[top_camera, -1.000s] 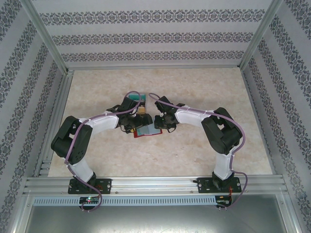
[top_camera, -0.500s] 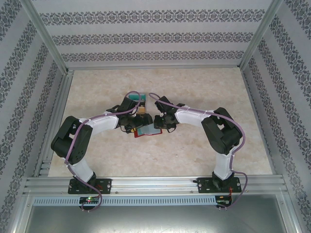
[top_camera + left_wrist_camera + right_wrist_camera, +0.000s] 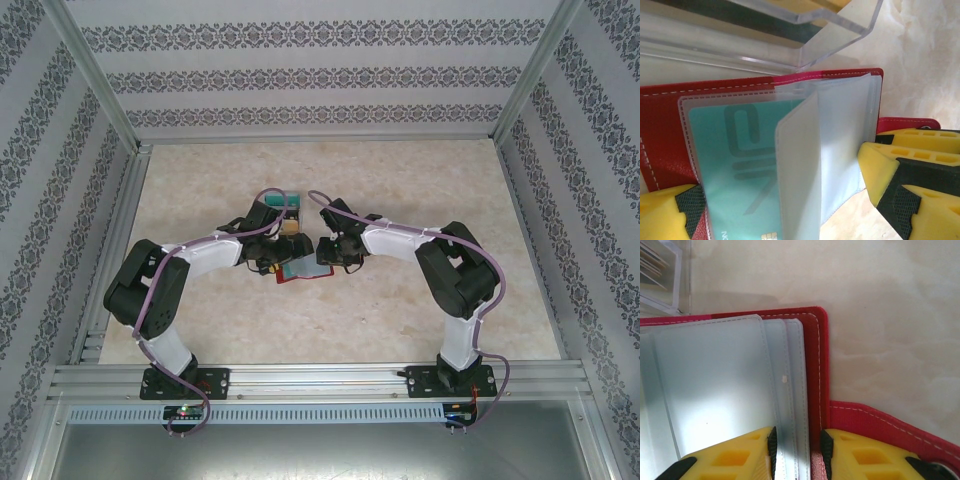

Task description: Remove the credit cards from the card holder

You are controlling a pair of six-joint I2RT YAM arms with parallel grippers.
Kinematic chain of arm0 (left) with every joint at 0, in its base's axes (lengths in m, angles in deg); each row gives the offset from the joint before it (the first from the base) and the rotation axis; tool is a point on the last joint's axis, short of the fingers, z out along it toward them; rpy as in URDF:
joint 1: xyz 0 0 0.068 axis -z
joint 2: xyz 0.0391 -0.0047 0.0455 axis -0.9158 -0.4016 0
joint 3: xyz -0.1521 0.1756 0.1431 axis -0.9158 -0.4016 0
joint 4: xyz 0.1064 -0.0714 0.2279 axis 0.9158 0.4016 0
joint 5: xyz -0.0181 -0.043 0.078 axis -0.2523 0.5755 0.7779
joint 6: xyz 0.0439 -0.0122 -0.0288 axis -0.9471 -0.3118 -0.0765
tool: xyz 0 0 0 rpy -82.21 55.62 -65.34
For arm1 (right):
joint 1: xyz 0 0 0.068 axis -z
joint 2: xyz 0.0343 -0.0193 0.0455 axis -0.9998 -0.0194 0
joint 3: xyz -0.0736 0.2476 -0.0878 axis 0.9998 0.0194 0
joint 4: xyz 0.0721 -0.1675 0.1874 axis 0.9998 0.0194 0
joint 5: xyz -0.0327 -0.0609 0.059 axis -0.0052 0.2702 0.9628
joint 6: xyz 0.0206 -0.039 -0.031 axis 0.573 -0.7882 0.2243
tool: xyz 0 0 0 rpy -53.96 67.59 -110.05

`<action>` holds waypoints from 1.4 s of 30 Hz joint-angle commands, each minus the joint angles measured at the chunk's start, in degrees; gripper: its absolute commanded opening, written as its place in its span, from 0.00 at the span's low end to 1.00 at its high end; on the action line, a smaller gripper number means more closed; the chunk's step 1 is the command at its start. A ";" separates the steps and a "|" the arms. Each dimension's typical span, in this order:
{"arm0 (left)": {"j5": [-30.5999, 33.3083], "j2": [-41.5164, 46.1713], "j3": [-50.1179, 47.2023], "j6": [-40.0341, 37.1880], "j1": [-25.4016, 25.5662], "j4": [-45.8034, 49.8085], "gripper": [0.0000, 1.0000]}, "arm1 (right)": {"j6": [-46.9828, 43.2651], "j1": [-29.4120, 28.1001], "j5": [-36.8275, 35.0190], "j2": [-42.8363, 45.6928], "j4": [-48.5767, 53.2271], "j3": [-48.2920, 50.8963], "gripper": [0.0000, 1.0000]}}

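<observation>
I'm keeping my left hand (image 3: 782, 195) spread wide across the card holder (image 3: 660, 150), my right hand (image 3: 797, 452) is part open over its edge, and both arms are bending inward toward it.

One card holder (image 3: 660, 125), one teal card (image 3: 735, 150) showing in its sleeves, one clear box (image 3: 830, 30) beyond the left gripper (image 3: 785, 200), two arms (image 3: 200, 255).
</observation>
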 commanded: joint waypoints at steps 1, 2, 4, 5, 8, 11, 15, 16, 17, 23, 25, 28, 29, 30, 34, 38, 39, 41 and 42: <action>-5.10 -2.44 -1.58 0.88 0.92 -5.76 1.00 | 1.15 -0.31 0.48 -1.80 -1.70 2.89 0.35; -4.75 -2.44 -1.35 0.41 0.98 -4.83 1.00 | 1.00 -0.21 -0.16 -0.98 -1.40 3.17 0.36; -4.18 -2.44 -0.79 -0.23 0.93 -3.58 1.00 | 0.57 0.00 -0.77 0.12 -0.78 3.18 0.37; -4.10 -2.44 -0.80 -0.31 0.93 -3.34 1.00 | 0.38 0.30 -0.86 0.74 -0.32 3.21 0.37; -3.75 -2.61 -0.50 -0.63 0.94 -2.72 1.00 | 0.31 0.68 -1.58 2.40 0.04 3.69 0.37; -3.73 -2.79 -0.30 -0.86 0.99 -2.42 1.00 | 0.16 0.95 -1.68 2.61 0.28 4.05 0.37; -3.98 -2.44 0.06 -0.91 0.93 -2.51 1.00 | 0.54 0.73 0.49 0.03 -0.81 4.44 0.32; -4.25 -2.21 0.16 -0.89 0.93 -2.72 0.99 | 0.65 0.54 0.76 -0.57 -1.13 4.39 0.32; -4.64 -1.89 0.34 -0.83 1.00 -3.04 0.99 | 0.77 0.23 0.91 -1.09 -1.27 4.32 0.32; -6.80 -0.47 0.73 -0.26 1.01 -5.02 0.98 | 0.83 -0.75 1.36 -2.56 -1.50 3.30 0.32; -6.91 -0.09 0.86 -0.35 1.08 -5.03 0.98 | 0.86 -0.83 1.27 -2.72 -1.51 3.22 0.32; -7.07 0.33 0.88 -0.47 1.01 -5.17 0.98 | 0.95 -0.70 1.27 -2.77 -1.51 3.22 0.32; -7.14 0.29 0.94 -0.47 1.05 -5.20 0.98 | 0.95 -0.77 1.27 -2.77 -1.46 3.20 0.32; -7.32 0.24 0.82 -0.44 1.06 -5.45 0.98 | 0.94 -0.76 1.34 -2.82 -1.52 3.16 0.32; -8.25 0.69 -0.16 0.23 1.13 -8.01 0.99 | 0.95 -0.74 1.36 -2.98 -1.49 3.07 0.32; -7.79 1.08 0.17 -0.19 1.12 -7.15 1.00 | 0.95 -0.75 1.40 -3.00 -1.46 3.02 0.32; -7.68 1.08 0.27 -0.29 1.17 -6.77 1.00 | 0.95 -0.73 1.44 -3.11 -1.49 2.92 0.32; -7.31 1.12 0.34 -0.33 1.17 -6.36 1.00 | 0.95 -0.72 1.44 -3.20 -1.48 2.93 0.32; -6.74 1.24 0.40 -0.45 1.12 -5.88 1.00 | 0.93 -0.75 1.43 -3.23 -1.53 2.86 0.32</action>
